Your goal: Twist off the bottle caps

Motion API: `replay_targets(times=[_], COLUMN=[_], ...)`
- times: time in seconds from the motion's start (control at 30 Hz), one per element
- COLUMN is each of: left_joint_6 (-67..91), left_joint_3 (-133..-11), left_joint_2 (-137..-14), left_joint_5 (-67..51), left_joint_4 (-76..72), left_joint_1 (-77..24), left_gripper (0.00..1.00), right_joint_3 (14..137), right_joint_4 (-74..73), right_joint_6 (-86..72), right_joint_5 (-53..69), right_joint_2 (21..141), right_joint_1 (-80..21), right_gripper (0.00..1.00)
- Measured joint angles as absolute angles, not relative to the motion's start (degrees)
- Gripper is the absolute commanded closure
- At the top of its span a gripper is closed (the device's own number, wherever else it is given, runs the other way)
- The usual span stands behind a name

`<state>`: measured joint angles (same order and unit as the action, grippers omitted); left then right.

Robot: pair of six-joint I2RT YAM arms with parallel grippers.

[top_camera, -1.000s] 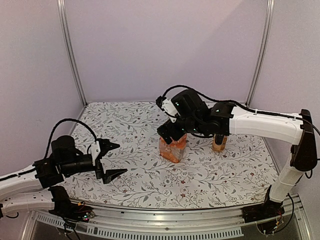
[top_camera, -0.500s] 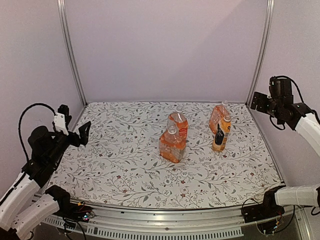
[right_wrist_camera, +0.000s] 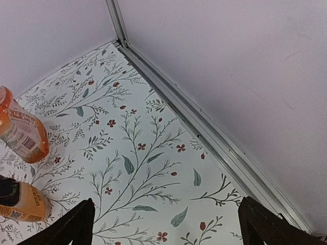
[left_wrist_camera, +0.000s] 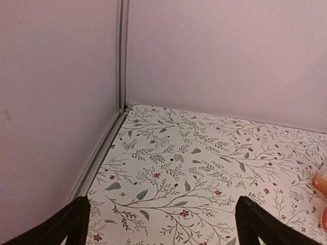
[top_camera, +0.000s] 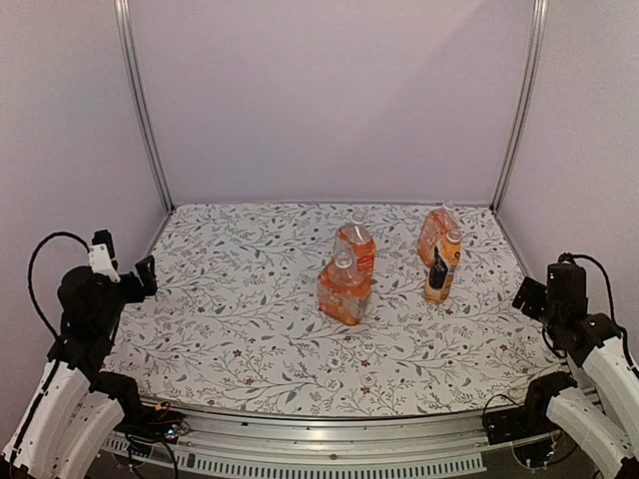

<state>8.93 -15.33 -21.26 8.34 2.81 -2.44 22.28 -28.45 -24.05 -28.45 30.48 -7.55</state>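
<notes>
Several clear bottles of orange drink stand upright right of the table's centre, each with a small white bottle cap on top. The nearest bottle [top_camera: 343,291] carries its cap [top_camera: 344,258]; one behind it [top_camera: 356,247] has a cap [top_camera: 357,216]. The black-labelled bottle [top_camera: 439,267] has a cap [top_camera: 452,236] and stands in front of another bottle [top_camera: 433,228]. My left gripper [top_camera: 125,265] [left_wrist_camera: 163,229] is open at the left edge, far from them. My right gripper [top_camera: 547,289] [right_wrist_camera: 166,229] is open at the right edge, with nothing between its fingers. The right wrist view shows only two bottle bodies [right_wrist_camera: 20,130] [right_wrist_camera: 20,203].
The flowered table cover [top_camera: 240,319] is bounded by pale walls and metal corner posts [top_camera: 140,110] [top_camera: 521,110]. A metal rail [right_wrist_camera: 204,132] runs along the right wall's foot and another [left_wrist_camera: 102,153] along the left wall. An orange bottle edge [left_wrist_camera: 322,184] shows at the left wrist view's right border.
The right arm has left the bottles and drawn back to the right edge. The left arm has pulled back to the left edge. Both grippers stayed open and the bottles stand where they were.
</notes>
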Motion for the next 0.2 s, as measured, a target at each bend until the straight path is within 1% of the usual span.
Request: replay_targets(times=[0.2], left_joint_6=[10.7], left_joint_3=[-15.1], left_joint_2=[-19.9], left_joint_5=[3.2], left_joint_4=[2.8], left_joint_1=[-0.8], left_gripper=[0.01], right_joint_3=[21.3], right_joint_4=[-26.7], right_joint_6=[-31.0], right_joint_5=[-35.4], right_joint_2=[24.6], right_joint_1=[-7.5], right_gripper=[0.01])
